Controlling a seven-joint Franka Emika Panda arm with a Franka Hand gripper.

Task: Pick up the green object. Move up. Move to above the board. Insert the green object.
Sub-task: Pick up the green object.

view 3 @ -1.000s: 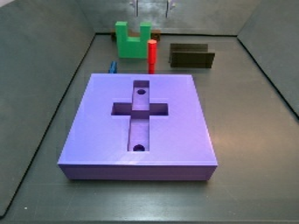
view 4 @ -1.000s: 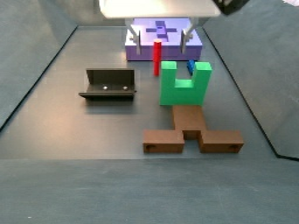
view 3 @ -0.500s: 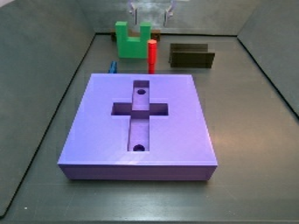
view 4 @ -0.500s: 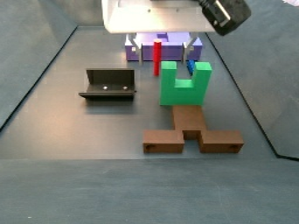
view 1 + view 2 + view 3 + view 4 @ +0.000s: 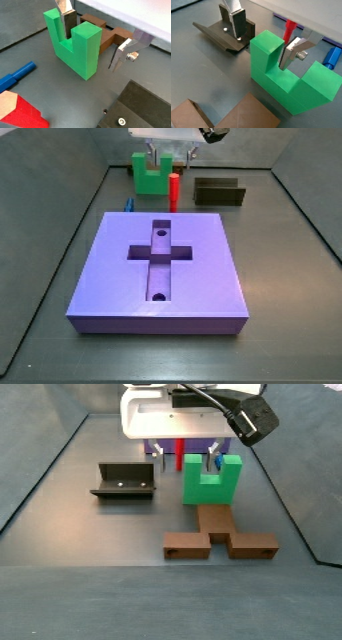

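The green object (image 5: pixel 151 172) stands upright with its prongs up at the far end of the floor, beyond the board (image 5: pixel 201 278). It also shows in a side view (image 5: pixel 209 482). My gripper (image 5: pixel 167 156) is low over it and open. In both wrist views the fingers straddle one prong of the green object (image 5: pixel 73 50) (image 5: pixel 271 65). One finger (image 5: pixel 65 17) is in the notch and one finger (image 5: pixel 122 54) is outside the prong. A gap shows at the outer finger. The gripper (image 5: pixel 264 42) holds nothing.
A thin red cylinder (image 5: pixel 174 191) stands right beside the green object, with a small blue piece (image 5: pixel 130 203) near it. The dark fixture (image 5: pixel 124 481) stands to one side. A brown T-shaped piece (image 5: pixel 221 536) lies flat on the floor beyond the green object.
The gripper has come down from above to the green object. Its fingers now sit on either side of one prong. The pieces have not moved.
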